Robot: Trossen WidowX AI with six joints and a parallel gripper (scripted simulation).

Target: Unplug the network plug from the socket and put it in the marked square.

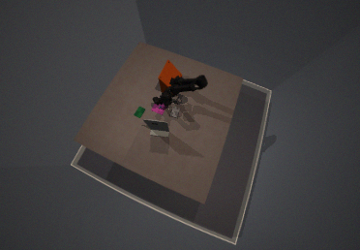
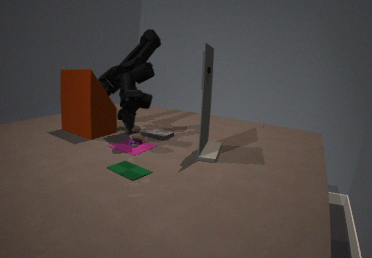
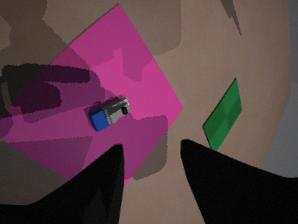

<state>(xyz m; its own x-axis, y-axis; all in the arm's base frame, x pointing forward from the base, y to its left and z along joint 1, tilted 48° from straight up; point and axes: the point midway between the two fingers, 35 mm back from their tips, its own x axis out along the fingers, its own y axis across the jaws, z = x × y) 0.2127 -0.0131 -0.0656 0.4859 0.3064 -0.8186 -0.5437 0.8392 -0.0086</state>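
The plug, grey with a blue end, lies on the magenta square, well inside its edges in the wrist view. My gripper is partly open, with nothing between its fingertips. It hangs above the square, apart from the plug, which shows beyond the left fingertip in the wrist view. The grey upright panel stands apart from the gripper; a dark opening shows high on it. The tab on the plug is too small to make out.
An orange block with a sloping top stands close behind the arm. A green patch lies beside the square. A flat grey piece lies between square and panel. The panel has a pale foot.
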